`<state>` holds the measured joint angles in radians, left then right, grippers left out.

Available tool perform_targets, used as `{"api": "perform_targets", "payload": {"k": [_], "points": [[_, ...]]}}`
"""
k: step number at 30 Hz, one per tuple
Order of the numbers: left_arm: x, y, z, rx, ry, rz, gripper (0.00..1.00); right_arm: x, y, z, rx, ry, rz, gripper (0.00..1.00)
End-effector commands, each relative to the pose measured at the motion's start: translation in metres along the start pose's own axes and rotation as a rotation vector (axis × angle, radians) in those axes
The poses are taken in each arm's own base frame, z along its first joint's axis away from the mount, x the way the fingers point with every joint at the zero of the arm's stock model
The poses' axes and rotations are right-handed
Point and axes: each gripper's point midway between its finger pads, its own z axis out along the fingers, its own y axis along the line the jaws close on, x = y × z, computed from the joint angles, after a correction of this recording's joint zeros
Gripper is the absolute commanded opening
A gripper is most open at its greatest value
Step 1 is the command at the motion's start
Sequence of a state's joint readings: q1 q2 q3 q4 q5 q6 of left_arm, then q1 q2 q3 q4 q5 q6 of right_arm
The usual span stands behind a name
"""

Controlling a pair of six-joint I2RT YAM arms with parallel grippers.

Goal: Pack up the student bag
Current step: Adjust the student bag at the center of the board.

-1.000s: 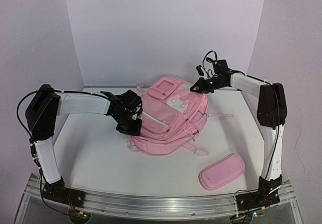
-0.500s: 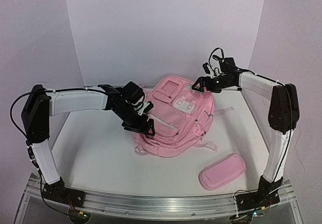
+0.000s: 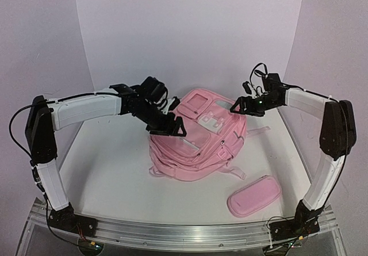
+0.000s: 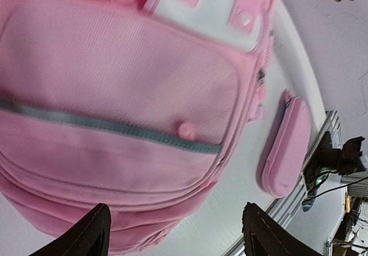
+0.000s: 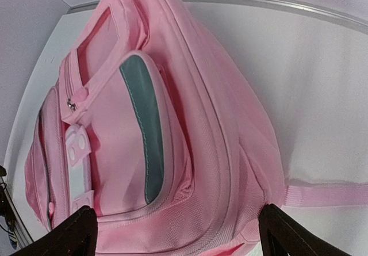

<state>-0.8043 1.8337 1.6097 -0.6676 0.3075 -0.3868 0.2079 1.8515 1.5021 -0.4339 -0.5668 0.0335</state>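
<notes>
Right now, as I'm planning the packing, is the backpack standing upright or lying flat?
Lying flat: the student bag rests on its back on the table, front pockets facing up.

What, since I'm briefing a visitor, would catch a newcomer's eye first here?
The big pink student bag lies front-up in the middle, with the left gripper open above its left edge and the right gripper open at its upper right. A small pink pencil case lies apart, near the front right.

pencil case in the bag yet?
No, the pencil case lies on the table at the near right, outside the student bag.
</notes>
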Motion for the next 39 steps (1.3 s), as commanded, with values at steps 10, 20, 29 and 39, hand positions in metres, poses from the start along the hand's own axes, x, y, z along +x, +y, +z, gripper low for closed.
{"api": "perform_targets", "payload": {"k": [10,20,29,39], "points": [[0.076,0.092,0.045,-0.143,0.092,-0.468,0.72,0.108,0.024,-0.014,-0.135,0.202,0.006,0.82],[-0.044,0.207,0.039,-0.281,-0.125,-0.557,0.56,0.124,0.067,-0.023,-0.324,0.180,-0.045,0.82],[-0.074,0.167,-0.022,-0.257,-0.164,-0.317,0.83,0.045,0.070,-0.072,-0.217,-0.023,-0.187,0.94],[-0.074,0.046,0.018,-0.173,-0.206,-0.208,0.80,-0.018,0.014,-0.047,0.051,-0.079,-0.166,0.98]]}}
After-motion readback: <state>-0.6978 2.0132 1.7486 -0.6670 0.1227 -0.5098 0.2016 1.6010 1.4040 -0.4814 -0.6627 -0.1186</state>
